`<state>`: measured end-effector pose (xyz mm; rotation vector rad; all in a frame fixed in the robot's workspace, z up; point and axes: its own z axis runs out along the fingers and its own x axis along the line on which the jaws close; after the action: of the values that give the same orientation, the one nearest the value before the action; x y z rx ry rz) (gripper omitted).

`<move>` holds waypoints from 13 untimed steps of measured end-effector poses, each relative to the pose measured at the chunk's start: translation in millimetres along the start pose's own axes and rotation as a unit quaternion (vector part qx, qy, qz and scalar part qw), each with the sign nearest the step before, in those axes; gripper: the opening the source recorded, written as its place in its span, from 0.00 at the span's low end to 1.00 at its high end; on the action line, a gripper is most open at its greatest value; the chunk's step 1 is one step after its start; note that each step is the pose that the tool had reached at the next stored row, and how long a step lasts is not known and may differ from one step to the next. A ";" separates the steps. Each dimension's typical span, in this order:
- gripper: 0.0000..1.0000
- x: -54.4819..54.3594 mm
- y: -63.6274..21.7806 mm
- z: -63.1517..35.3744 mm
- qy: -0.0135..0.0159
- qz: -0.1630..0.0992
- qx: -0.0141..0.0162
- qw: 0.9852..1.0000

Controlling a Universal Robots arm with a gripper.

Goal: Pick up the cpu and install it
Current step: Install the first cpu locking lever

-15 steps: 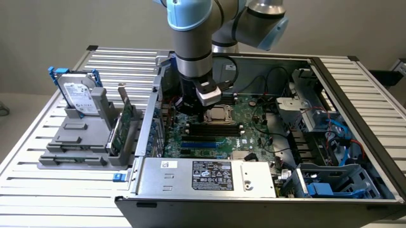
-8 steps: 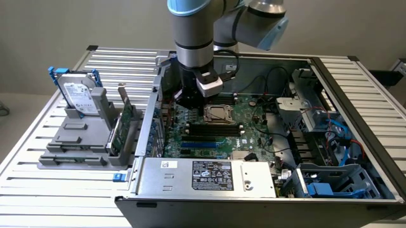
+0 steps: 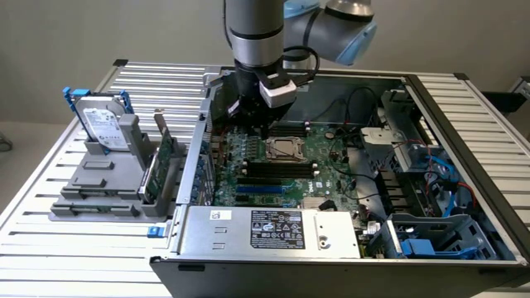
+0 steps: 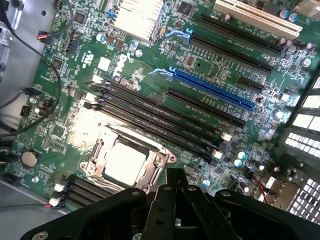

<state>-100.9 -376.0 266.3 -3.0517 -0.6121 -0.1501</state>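
On the slatted desk inside the open case, the cpu sits in its socket; your clenched, empty claw hovers just beside it. Descend squarely.

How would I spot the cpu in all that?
Look inside the open computer case, at the green motherboard on its floor. Just above the row of long black memory slots sits a metal-framed socket; the cpu is the plain pale square inside, the board's only smooth bare plate.

A robotics lab bench: slatted aluminium table, opened computer case, fixture stand.
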 end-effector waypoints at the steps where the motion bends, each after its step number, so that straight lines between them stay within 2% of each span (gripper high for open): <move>1: 0.11 1.2 0.5 -3.4 0.000 0.000 0.000 1.000; 2: 0.11 2.2 1.3 -4.5 0.000 0.000 0.001 1.000; 6: 0.11 6.4 5.0 -6.3 0.003 0.001 0.008 1.000; 10: 0.11 7.9 13.7 -8.5 0.003 0.001 0.009 1.000; 13: 0.11 4.8 24.6 -8.5 0.002 0.001 0.009 1.000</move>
<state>-87.8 -397.2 275.1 -3.0331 -0.6058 -0.1503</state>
